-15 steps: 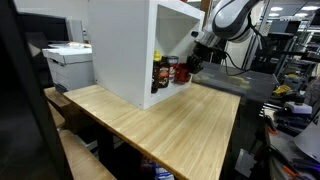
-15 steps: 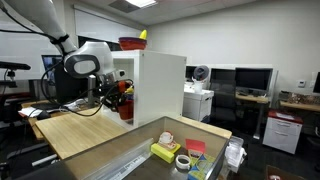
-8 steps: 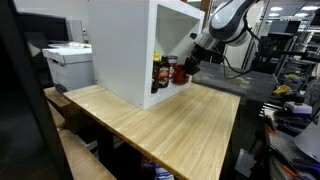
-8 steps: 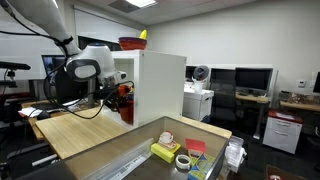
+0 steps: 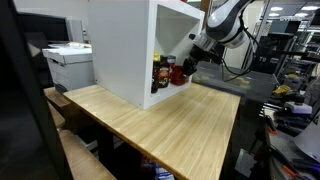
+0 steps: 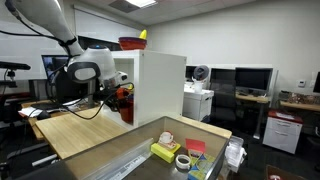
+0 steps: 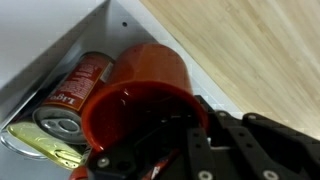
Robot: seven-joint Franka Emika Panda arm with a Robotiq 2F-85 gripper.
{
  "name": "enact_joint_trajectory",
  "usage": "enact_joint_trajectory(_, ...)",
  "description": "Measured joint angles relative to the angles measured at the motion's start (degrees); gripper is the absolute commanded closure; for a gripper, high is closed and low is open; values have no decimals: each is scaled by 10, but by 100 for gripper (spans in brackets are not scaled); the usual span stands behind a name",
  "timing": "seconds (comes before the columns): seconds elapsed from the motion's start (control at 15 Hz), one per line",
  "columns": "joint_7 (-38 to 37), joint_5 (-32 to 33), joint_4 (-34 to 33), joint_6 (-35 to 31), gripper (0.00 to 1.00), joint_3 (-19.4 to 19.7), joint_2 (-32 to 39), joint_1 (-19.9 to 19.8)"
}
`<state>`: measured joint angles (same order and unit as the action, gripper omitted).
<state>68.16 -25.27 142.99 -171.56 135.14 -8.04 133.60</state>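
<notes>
Your hand looks clamped on the near rim of the red cup, with one finger inside its mouth. That is a thin hold, I judge, so move slowly and level, and mind the can just beside the cup at middle left of the wrist view. The cup fills the frame's centre, directly above the fingers, inside the white box on the bench.

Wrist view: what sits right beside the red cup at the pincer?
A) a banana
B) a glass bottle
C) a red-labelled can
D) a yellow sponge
C: a red-labelled can with a gold lid shows right beside the red cup.
</notes>
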Motion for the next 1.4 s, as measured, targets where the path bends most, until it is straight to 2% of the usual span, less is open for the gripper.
enact_joint_trajectory(0.47,0,-44,-17,-5,98,-17,-19,-8)
enact_joint_trajectory(1.2,0,-54,-29,-5,98,-24,-34,-23)
enact_joint_trajectory(1.27,0,-54,-29,-5,68,-24,-34,-23)
enact_joint_trajectory(1.4,0,-54,-30,-6,63,-24,-34,-23)
